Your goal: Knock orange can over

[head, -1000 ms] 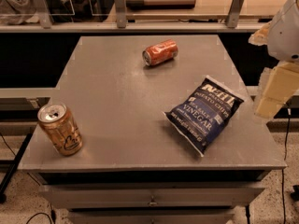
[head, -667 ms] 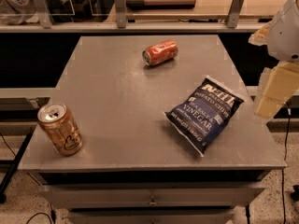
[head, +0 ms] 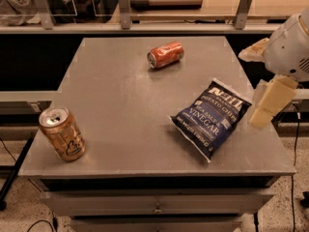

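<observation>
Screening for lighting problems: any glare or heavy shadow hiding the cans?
Camera view: warm light, no harsh glare; the orange can, near left corner, plainly lit, top faintly shiny; the red can casts a soft shadow; the tool hangs lit right of the table.

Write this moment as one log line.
orange can upright, table front-left | pincer beside right edge, far from can | not knocked yet

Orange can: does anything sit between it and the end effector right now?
Yes. The blue chip bag lies flat on the line from the end effector, off the table's right edge, to the orange can standing front-left. The red can at the back is off that line.
</observation>
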You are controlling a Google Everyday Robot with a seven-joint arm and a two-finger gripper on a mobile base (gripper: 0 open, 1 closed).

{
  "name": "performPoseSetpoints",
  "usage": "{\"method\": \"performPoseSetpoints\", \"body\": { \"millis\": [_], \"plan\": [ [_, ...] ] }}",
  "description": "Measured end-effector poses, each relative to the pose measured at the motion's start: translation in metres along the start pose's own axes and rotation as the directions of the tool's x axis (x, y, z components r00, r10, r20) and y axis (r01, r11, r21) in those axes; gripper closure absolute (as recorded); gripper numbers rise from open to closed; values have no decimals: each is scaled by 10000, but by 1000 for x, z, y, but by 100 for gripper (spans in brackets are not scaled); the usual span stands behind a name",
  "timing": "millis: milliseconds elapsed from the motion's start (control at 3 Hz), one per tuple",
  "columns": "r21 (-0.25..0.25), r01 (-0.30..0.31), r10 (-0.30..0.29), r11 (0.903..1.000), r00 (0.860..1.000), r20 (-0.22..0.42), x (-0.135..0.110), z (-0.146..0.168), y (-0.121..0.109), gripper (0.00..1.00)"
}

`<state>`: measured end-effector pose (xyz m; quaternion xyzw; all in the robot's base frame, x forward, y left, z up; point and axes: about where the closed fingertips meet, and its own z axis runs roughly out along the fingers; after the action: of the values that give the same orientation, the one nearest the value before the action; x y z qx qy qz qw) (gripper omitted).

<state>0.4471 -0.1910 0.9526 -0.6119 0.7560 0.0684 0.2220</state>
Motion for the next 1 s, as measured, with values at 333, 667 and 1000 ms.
{"method": "performPoseSetpoints", "body": {
  "millis": [333, 667, 1000],
  "plan": [
    [-593, -686, 788, 9959, 9781, 1928, -17, 29, 13, 0],
    [-891, -897, 1121, 9920, 9501, 2911, -40, 26, 20, 0],
    [-968, -831, 1102, 9918, 9405, 3214, -39, 32, 23, 0]
  ]
}}
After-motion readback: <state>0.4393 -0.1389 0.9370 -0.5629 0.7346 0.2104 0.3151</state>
